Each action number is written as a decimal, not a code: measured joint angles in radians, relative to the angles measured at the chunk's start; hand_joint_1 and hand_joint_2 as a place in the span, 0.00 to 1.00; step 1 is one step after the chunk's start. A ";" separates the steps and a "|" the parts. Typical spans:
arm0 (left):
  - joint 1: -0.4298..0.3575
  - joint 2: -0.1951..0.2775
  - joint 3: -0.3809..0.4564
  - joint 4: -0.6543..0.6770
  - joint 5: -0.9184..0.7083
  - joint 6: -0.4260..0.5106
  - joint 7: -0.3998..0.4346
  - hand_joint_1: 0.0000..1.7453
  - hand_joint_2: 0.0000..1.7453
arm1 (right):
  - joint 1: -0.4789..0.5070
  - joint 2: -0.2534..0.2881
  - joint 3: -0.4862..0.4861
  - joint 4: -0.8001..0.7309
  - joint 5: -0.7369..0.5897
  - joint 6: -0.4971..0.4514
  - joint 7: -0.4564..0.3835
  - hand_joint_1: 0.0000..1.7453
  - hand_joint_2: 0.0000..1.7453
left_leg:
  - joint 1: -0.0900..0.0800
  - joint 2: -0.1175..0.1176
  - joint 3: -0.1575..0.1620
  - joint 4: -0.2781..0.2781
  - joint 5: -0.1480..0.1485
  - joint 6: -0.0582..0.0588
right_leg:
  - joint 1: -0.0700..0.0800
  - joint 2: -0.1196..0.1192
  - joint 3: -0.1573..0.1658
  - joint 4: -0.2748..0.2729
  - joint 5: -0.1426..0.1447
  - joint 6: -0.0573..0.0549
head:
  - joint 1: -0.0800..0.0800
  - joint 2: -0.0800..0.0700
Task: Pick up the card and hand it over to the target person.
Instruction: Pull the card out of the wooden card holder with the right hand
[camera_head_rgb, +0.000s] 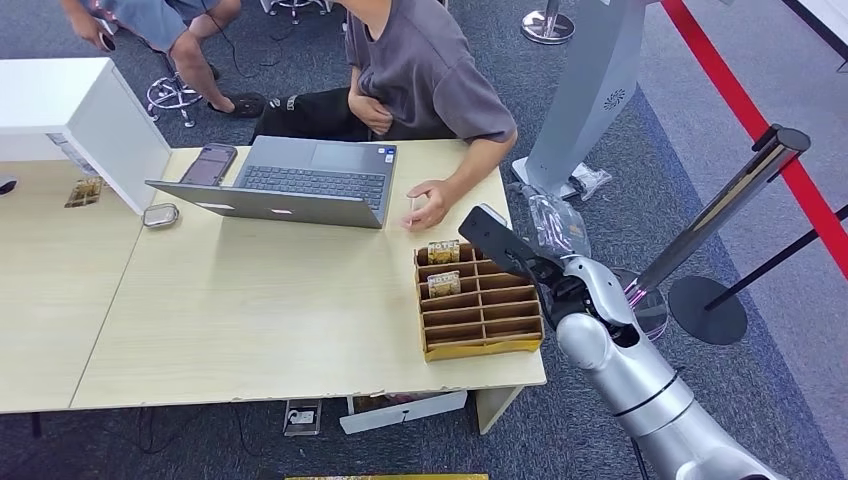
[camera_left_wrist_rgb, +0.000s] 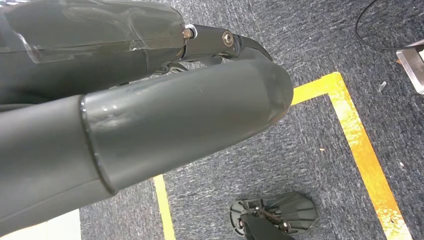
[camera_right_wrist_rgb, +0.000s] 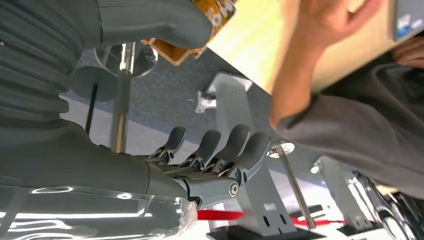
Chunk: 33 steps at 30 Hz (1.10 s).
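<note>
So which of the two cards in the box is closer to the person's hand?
The card in the cardboard box's end slot, nearest the laptop. The other card sits two slots further from the person's hand.

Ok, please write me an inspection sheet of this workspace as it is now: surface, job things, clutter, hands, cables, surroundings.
Surface: light wooden table, two tops joined.
Job things: brown slotted cardboard card tray near the right edge; two patterned cards standing in its far slots.
Clutter: open grey laptop, dark phone, white box, small silver tin.
Hands: right hand above the tray's far right corner, fingers apart, holding nothing; left hand hangs over the floor, state unclear.
Cables: thin black cable on the carpet.
Surroundings: seated person in grey shirt, hand on table; red-belt barrier posts; yellow floor tape.
</note>
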 joint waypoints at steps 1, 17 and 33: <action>0.000 0.000 0.000 0.000 0.000 0.000 0.000 0.00 0.00 | -0.001 -0.001 0.001 0.003 0.000 0.002 0.001 0.37 1.00 | 0.000 0.000 0.000 0.000 0.000 0.000 | 0.000 0.000 0.000 0.000 0.000 0.000 | 0.000 0.000; -0.003 -0.005 0.008 0.000 0.001 0.003 -0.001 0.00 0.00 | 0.001 -0.013 0.000 -0.017 0.012 0.007 0.014 0.46 1.00 | 0.000 -0.001 -0.001 0.000 0.000 0.000 | 0.000 -0.001 -0.001 0.000 0.000 0.000 | 0.000 0.000; -0.002 -0.012 0.011 0.000 0.002 0.006 0.000 0.00 0.00 | 0.000 0.001 0.010 -0.021 0.011 0.027 0.025 0.50 1.00 | 0.000 -0.001 -0.002 0.001 0.000 0.000 | 0.000 -0.001 -0.001 0.001 -0.001 0.000 | 0.000 0.000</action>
